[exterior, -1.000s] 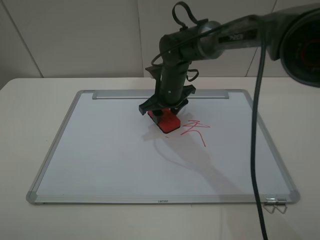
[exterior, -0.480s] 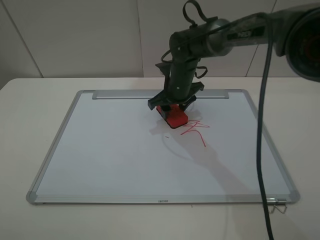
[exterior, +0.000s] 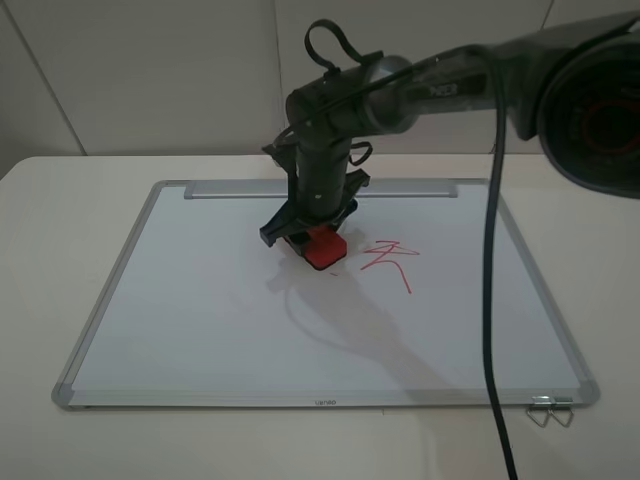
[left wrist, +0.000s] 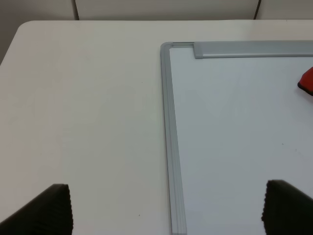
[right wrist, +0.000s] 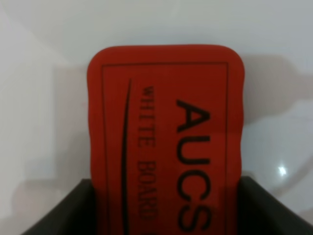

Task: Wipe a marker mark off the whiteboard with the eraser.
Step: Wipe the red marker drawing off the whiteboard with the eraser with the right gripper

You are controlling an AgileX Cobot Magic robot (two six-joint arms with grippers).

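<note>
The whiteboard [exterior: 200, 300] lies flat on the table, its metal strip at the far edge. My right gripper [exterior: 312, 235] is shut on the red eraser [exterior: 325, 248] and presses it onto the board near the middle. The right wrist view shows the eraser [right wrist: 166, 137] with its AUCS lettering between the dark fingers [right wrist: 63, 213]. No red character of many crossing strokes shows anywhere; only the zigzag scribble [exterior: 390, 258] with a diagonal tail lies just right of the eraser. My left gripper [left wrist: 171, 210] hangs open over the board's left frame [left wrist: 168, 122], with the eraser [left wrist: 307, 82] at that view's edge.
A metal clip [exterior: 550, 410] sits at the board's near right corner. The right arm's black cable [exterior: 492, 300] hangs across the right side of the board. The pale table [left wrist: 83, 112] surrounds the board.
The right gripper slid the eraser right and toward the far edge, then back left and slightly nearer. It now sits farther left than a second ago. The zigzag scribble is unchanged.
</note>
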